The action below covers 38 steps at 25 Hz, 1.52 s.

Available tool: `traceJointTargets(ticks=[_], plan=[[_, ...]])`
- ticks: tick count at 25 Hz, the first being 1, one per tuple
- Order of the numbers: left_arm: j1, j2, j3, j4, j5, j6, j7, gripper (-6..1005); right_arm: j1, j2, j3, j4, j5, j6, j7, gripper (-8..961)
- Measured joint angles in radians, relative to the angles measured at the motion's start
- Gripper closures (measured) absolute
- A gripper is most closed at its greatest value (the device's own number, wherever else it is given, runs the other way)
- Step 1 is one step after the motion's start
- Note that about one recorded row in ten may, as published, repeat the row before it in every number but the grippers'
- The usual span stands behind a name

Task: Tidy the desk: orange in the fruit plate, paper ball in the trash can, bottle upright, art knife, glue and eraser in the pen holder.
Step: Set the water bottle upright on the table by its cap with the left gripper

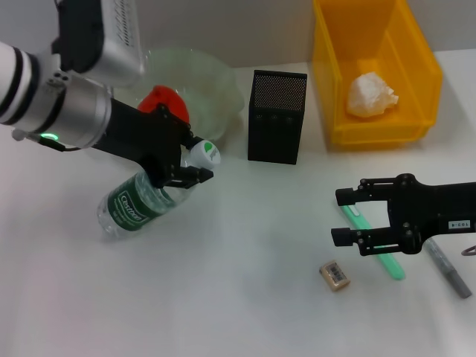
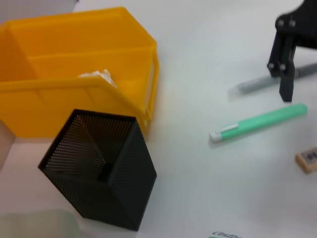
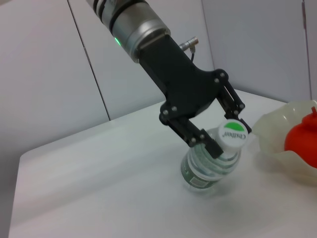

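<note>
From where I stand, two jobs look done: the orange (image 1: 165, 103) sits in the fruit plate (image 1: 216, 82) at the back left of the bench (image 1: 238, 297), and the paper ball (image 1: 370, 95) lies inside the trash can (image 1: 424, 67) at the back right.

The bottle (image 1: 137, 204) is the job in hand. It is tilted, base on the bench and cap raised towards the plate, and the left claw (image 1: 184, 169) is closed around its neck just under the cap, so I judge it is being stood up but is not upright yet.

The pen holder (image 1: 277, 117) stands between plate and bin and looks empty as far as the left wrist view shows. Everything meant for it is out on the bench at the front right: the eraser (image 1: 335, 274), a green stick (image 1: 375, 242) and a grey one (image 1: 448, 268) beside it; I cannot tell which is knife and which glue. The right claw (image 1: 343, 217) hovers wide open over the green stick, gripping nothing.
</note>
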<state>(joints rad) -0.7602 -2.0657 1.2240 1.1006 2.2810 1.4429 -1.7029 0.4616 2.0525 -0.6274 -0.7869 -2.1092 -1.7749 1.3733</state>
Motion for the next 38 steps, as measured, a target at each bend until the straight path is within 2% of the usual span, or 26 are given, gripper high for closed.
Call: traceJointTargets(ticks=[7, 10, 12, 15, 20, 28, 34, 38], plan=[[0.003, 0.004, -0.116, -0.017, -0.025, 0.042, 0.018, 553, 0.005, -0.002, 0.0, 0.0, 0.0, 0.0, 0.011, 225], [0.003, 0.004, -0.116, -0.017, -0.025, 0.042, 0.018, 552, 0.007, -0.003, 0.0, 0.0, 0.0, 0.0, 0.012, 225], [-0.001, 0.006, -0.212, -0.044, -0.034, 0.089, 0.036, 552, 0.008, -0.003, 0.0, 0.0, 0.0, 0.0, 0.013, 225], [-0.001, 0.007, -0.236, -0.049, -0.037, 0.099, 0.04, 552, 0.012, -0.006, 0.0, 0.004, 0.0, 0.001, 0.013, 225], [0.018, 0.021, -0.287, -0.084, -0.105, 0.107, 0.051, 551, 0.016, -0.009, 0.0, 0.009, 0.0, 0.004, 0.014, 225], [0.039, 0.058, -0.368, -0.172, -0.214, 0.147, 0.085, 550, 0.019, -0.011, 0.0, 0.009, 0.0, 0.007, 0.023, 225], [0.067, 0.064, -0.458, -0.205, -0.259, 0.173, 0.121, 549, 0.021, -0.011, 0.0, 0.009, 0.0, 0.006, 0.024, 225], [0.1, 0.069, -0.47, -0.206, -0.295, 0.172, 0.129, 549, 0.021, -0.011, 0.0, 0.009, 0.0, 0.006, 0.024, 225]])
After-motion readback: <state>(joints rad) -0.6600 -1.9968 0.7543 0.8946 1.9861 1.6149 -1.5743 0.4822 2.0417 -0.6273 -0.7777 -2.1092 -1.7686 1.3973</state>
